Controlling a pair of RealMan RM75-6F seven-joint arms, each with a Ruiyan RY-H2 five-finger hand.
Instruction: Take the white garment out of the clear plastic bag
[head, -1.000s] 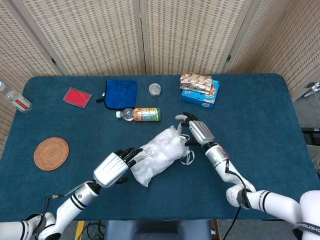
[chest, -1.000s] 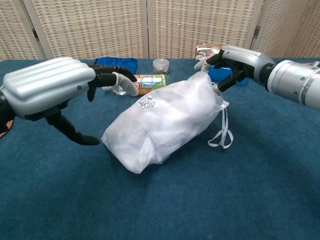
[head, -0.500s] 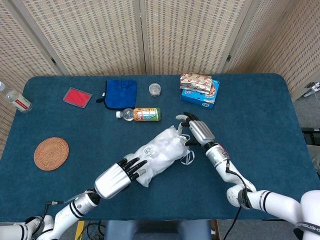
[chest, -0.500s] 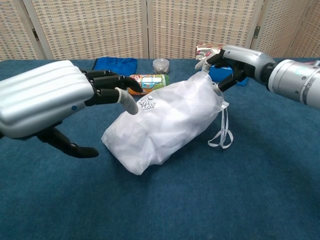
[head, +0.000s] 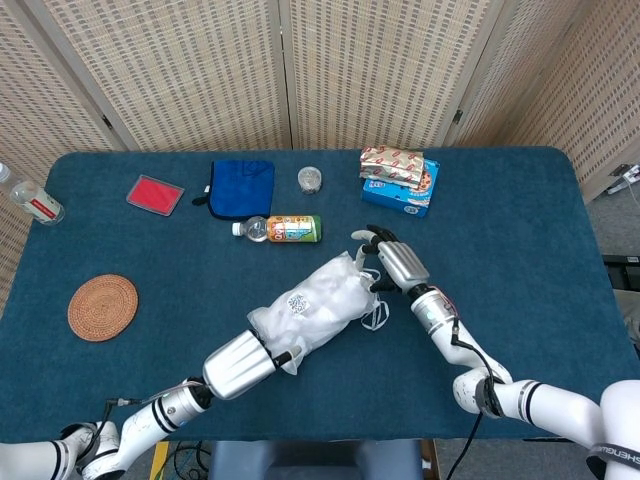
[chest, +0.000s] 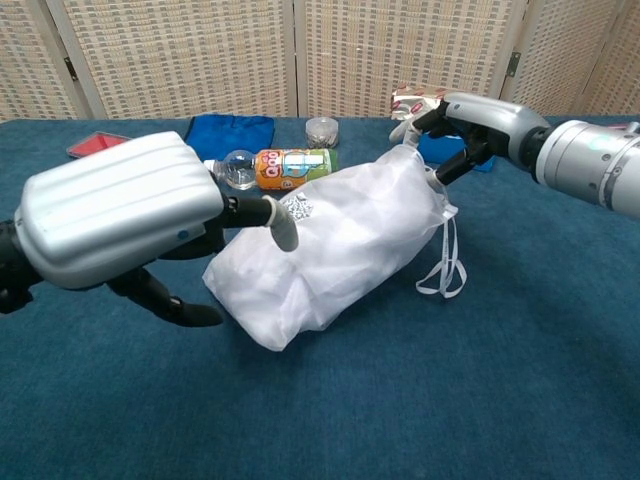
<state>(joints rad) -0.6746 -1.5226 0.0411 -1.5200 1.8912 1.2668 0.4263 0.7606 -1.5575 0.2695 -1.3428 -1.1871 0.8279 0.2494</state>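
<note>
The clear plastic bag (head: 318, 308) (chest: 345, 245) lies on its side mid-table, stuffed with the white garment, which shows through the film. Its mouth points toward my right hand (head: 391, 262) (chest: 475, 120), which pinches the bunched top edge. White drawstrings (chest: 445, 262) hang loose below that end. My left hand (head: 240, 365) (chest: 125, 225) is at the bag's closed lower end. Its fingertips (chest: 280, 225) rest on top of the plastic and the thumb (chest: 180, 308) is spread low beside it, not closed around it.
Behind the bag lies an orange drink bottle (head: 282, 229). Farther back are a blue cloth (head: 242, 186), a small jar (head: 310, 179), snack boxes (head: 400, 180) and a red card (head: 155, 193). A woven coaster (head: 102, 307) sits at the left, another bottle (head: 30, 203) at the edge.
My left hand has moved back toward me and slightly right until its fingertips lie on the bag's closed end. The right hand and the bag have stayed put.
</note>
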